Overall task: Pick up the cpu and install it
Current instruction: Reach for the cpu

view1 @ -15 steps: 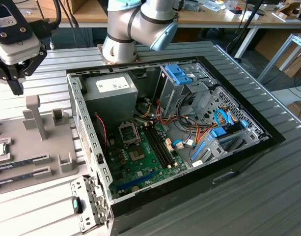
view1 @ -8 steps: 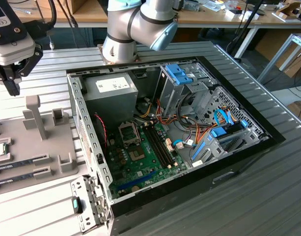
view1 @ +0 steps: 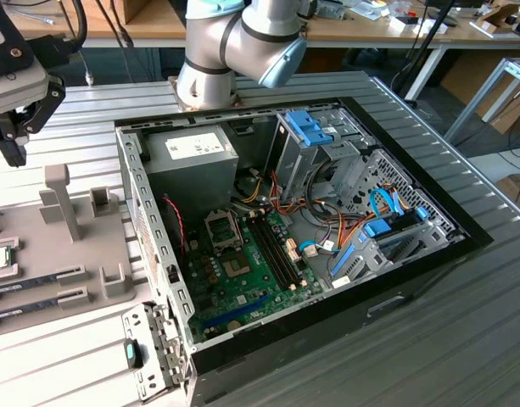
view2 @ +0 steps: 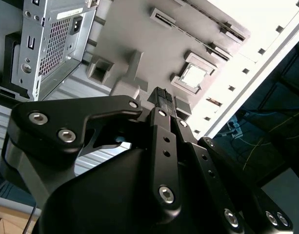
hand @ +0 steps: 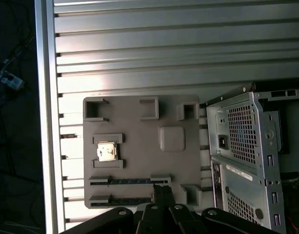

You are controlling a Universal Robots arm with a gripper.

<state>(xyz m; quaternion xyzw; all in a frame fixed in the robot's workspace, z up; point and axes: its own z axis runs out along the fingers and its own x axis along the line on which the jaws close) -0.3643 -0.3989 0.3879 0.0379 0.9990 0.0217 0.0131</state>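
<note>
Above the grey moulded holder tray, the black two-finger gripper hangs, jaws closed and empty; lowered like that, it would likely knock the silvery square green-rimmed cpu askew.

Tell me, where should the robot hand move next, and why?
Probably across the grey tray until it hangs over the cpu. The cpu lies untouched in its holder, and the gripper hovers empty above another part of the tray, off to one side.
</note>
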